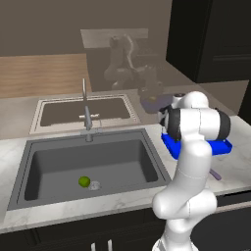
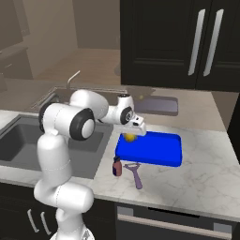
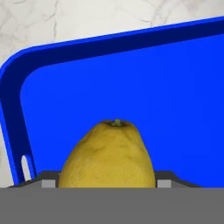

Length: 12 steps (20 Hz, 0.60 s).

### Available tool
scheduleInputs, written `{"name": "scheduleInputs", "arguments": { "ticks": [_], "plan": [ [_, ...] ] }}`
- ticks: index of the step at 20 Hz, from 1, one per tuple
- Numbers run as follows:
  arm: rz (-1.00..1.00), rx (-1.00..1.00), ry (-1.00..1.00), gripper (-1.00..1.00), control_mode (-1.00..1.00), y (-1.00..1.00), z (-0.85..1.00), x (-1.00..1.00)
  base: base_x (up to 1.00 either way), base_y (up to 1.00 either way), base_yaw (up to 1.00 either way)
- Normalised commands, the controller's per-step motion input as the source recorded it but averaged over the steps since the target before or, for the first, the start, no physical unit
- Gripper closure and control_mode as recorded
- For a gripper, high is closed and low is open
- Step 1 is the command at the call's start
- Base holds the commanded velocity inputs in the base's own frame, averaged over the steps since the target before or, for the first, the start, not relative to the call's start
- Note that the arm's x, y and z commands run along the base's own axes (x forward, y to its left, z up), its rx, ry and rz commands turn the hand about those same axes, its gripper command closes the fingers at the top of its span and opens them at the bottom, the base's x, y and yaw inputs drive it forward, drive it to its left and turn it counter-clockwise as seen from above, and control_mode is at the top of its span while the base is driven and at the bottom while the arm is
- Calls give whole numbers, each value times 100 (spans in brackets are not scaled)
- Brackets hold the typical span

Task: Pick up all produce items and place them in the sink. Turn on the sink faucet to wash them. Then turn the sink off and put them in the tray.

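A yellow lemon (image 3: 108,153) sits between my gripper's (image 2: 131,134) finger tips, stem end pointing away, and the jaws are shut on it. It hangs low over the left end of the blue tray (image 2: 159,151), whose rim (image 3: 13,109) curves around it in the hand view. I cannot tell whether the lemon touches the tray floor. A green lime (image 1: 84,181) lies on the floor of the dark grey sink (image 1: 44,166), beside the round drain (image 1: 95,185). The sink faucet (image 1: 86,112) stands behind the basin, and no water is visible.
A purple utensil (image 2: 136,174) and a small dark red bottle (image 2: 116,166) lie on the marble counter in front of the tray. Dark cabinets (image 2: 187,42) rise behind the counter. My white arm (image 1: 193,147) blocks much of the tray in the left base view.
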Motion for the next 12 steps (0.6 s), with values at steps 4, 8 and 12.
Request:
{"name": "scheduleInputs", "arguments": {
  "ticks": [4, 8, 12],
  "plan": [
    [0, 0, 0, -100, -100, -17, -16, 0, 0, 0, 0],
    [0, 0, 0, -100, -100, -2, -8, 0, 0, 0, 0],
    [0, 0, 0, -100, -100, -9, 0, -1, 0, 0, 0]
  ]
}}
